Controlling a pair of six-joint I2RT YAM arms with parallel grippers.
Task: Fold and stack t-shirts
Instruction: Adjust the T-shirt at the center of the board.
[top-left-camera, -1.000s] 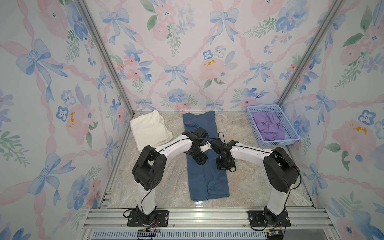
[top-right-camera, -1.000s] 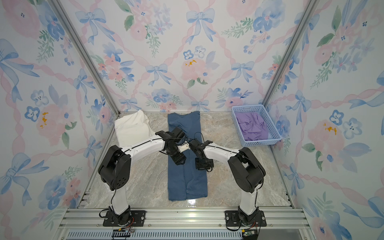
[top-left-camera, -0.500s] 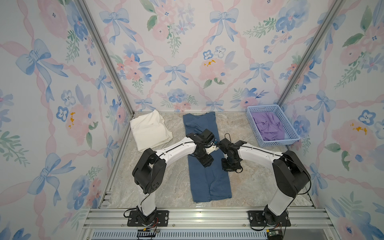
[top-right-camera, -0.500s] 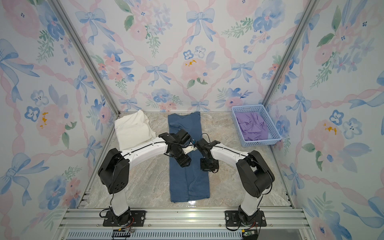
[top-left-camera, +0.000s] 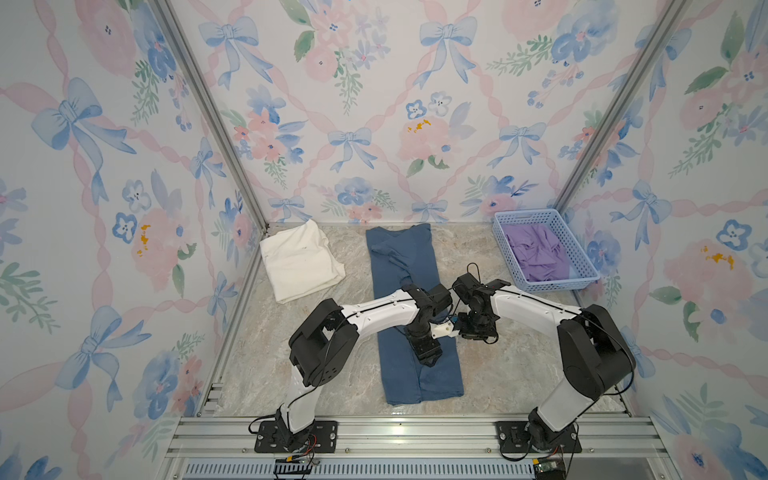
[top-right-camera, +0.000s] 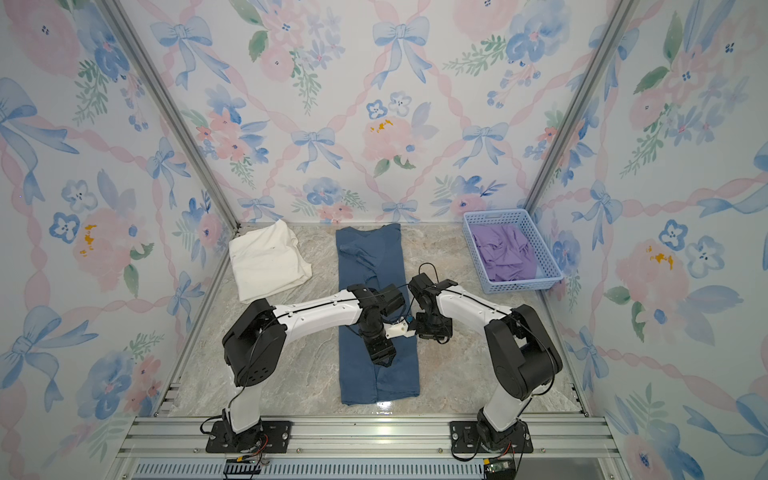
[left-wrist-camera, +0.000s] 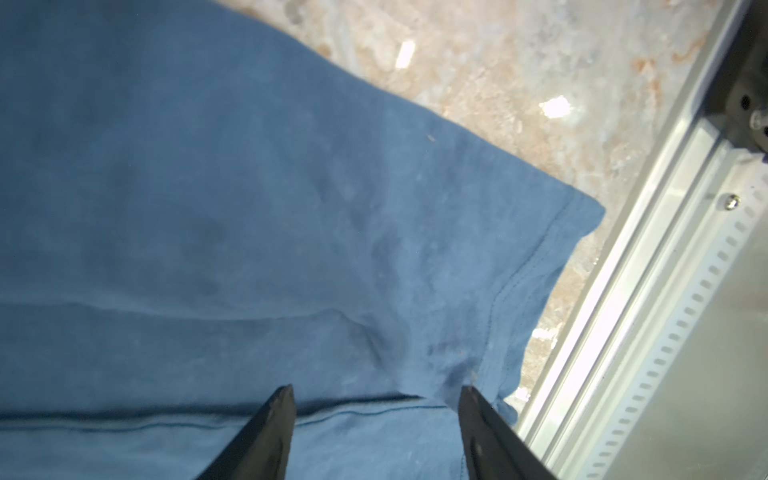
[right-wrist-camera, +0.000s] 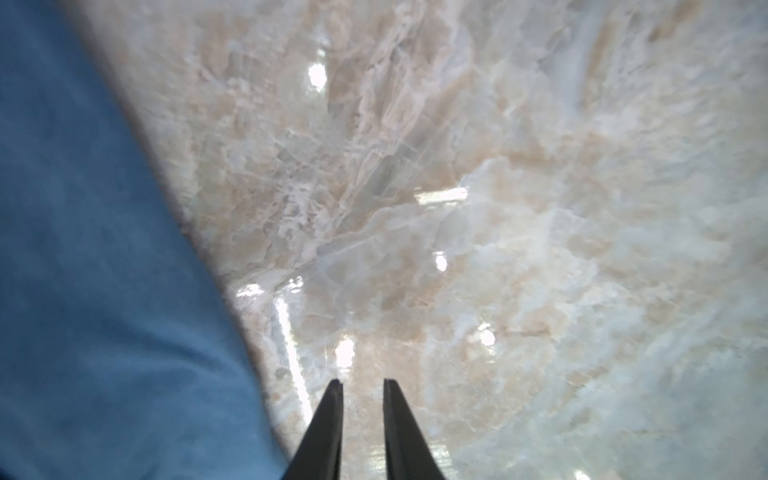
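The slate-blue t-shirt (top-left-camera: 405, 266) (top-right-camera: 374, 257) lies folded into a long narrow strip down the middle of the marble table. The cream-white t-shirt (top-left-camera: 299, 259) (top-right-camera: 266, 262) lies folded at the back left. My left gripper (top-left-camera: 428, 353) (top-right-camera: 380, 353) hovers low over the blue strip's front half. In the left wrist view it (left-wrist-camera: 374, 390) stands open, with a fold edge of the blue cloth (left-wrist-camera: 208, 166) running between its fingers. My right gripper (top-left-camera: 478, 332) (right-wrist-camera: 363, 381) is just off the strip's right edge (right-wrist-camera: 83, 249), narrowly open over bare table, holding nothing.
A blue plastic basket (top-left-camera: 557, 284) (top-right-camera: 519, 286) with purple cloth (top-left-camera: 536, 253) in it stands at the back right. An aluminium rail (top-left-camera: 415, 428) (left-wrist-camera: 665, 270) runs along the table's front edge. Patterned walls close in three sides.
The left arm has travelled toward the front of the table along the blue shirt. The right gripper has slid right, off the cloth onto bare table.
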